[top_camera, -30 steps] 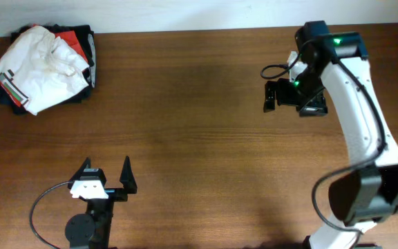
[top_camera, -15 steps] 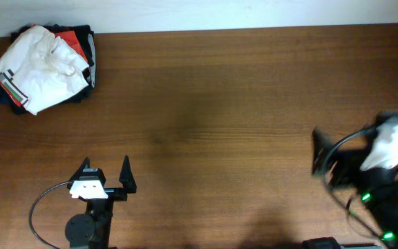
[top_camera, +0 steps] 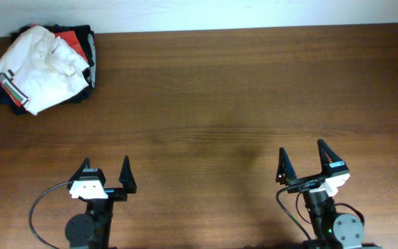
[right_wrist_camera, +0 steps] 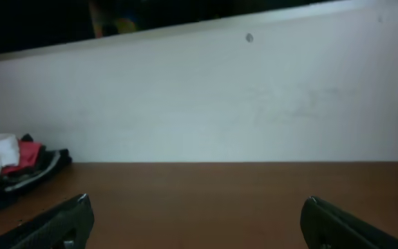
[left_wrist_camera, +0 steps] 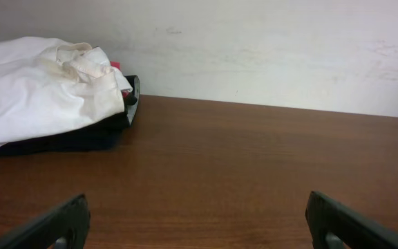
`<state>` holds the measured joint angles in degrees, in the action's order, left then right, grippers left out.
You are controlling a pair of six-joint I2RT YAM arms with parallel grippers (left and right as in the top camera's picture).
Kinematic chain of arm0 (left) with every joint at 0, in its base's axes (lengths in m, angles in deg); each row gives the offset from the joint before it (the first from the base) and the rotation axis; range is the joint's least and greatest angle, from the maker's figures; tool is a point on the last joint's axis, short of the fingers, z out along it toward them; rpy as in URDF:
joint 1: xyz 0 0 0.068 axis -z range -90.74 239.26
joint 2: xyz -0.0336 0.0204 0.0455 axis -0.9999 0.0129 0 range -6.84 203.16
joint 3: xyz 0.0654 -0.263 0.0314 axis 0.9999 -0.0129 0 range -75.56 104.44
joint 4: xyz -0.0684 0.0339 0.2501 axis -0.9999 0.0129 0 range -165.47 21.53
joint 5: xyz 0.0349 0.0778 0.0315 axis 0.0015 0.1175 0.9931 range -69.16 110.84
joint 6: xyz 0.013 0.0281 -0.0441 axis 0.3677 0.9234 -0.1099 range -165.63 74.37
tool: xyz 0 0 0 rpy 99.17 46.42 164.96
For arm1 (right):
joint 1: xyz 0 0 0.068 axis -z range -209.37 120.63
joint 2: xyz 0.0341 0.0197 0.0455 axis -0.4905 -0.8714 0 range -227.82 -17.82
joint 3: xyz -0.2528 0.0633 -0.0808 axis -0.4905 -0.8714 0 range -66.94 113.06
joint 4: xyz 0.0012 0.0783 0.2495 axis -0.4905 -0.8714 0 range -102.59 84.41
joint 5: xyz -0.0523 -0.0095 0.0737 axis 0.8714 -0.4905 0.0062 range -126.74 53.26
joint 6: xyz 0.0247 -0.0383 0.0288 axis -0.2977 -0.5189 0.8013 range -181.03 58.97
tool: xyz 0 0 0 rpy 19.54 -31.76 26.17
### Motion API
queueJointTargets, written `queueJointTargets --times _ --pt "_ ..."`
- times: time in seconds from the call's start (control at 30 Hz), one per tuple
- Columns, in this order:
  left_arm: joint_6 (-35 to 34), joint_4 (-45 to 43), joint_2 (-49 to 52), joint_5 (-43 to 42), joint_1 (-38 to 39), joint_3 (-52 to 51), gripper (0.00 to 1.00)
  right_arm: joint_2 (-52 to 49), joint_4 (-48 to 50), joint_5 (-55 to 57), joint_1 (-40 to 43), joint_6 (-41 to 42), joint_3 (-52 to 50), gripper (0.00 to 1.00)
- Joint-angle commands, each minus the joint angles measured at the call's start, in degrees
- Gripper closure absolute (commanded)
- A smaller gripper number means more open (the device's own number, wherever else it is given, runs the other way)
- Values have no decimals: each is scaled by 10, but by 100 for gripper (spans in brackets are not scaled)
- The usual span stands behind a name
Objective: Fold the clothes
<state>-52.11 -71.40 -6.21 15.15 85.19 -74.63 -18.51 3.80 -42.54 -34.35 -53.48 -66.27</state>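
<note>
Down at the near edge of the brown wooden table (top_camera: 206, 104) sit the two grippers. The left gripper (top_camera: 106, 168) is low on the left side. Its two black fingers (top_camera: 127, 176) are spread wide apart, and only the wood of the table shows between them. The right gripper (top_camera: 301, 158) is low on the right side. Its fingers (top_camera: 282, 166) are spread wide too, and they pinch nothing. Both grippers point toward the far side of the table. In each wrist view just the two dark finger tips show, down in the bottom corners, with the table top between them. Past the grippers comes a wide stretch of wood. Far off, in the far left corner of the table, is a pile of clothes. The white T-shirt (top_camera: 43, 66) lies on top of the pile, bunched up and wrinkly, not flat. A small green and black print shows at its near left end. A red T-shirt (top_camera: 71, 38) peeks out from under it on the far side. Dark folded garments (top_camera: 90, 48) lie at the bottom and stick out on the right. The pile is well apart from both grippers, but nearer to the left one. Behind the table stands a white wall (left_wrist_camera: 268, 48), and the pile sits just beside it.
</note>
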Motion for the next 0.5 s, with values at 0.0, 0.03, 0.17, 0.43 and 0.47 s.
queueJointTargets --times 0.0,0.03,0.17,0.43,0.47 --pt "-3 0 -3 2 3 -4 1 5 -42 20 -2 -1 -3 1" --pt "-3 0 -3 2 3 -4 1 5 -75 20 -2 -1 -3 1" --pt "-3 0 -3 2 3 -4 1 5 -137 20 -2 -13 -3 1" --pt "-3 0 -3 2 3 -4 1 5 -136 20 -2 -13 -3 1" --pt "-3 0 -3 2 3 -4 1 5 -136 20 -2 -13 -3 1"
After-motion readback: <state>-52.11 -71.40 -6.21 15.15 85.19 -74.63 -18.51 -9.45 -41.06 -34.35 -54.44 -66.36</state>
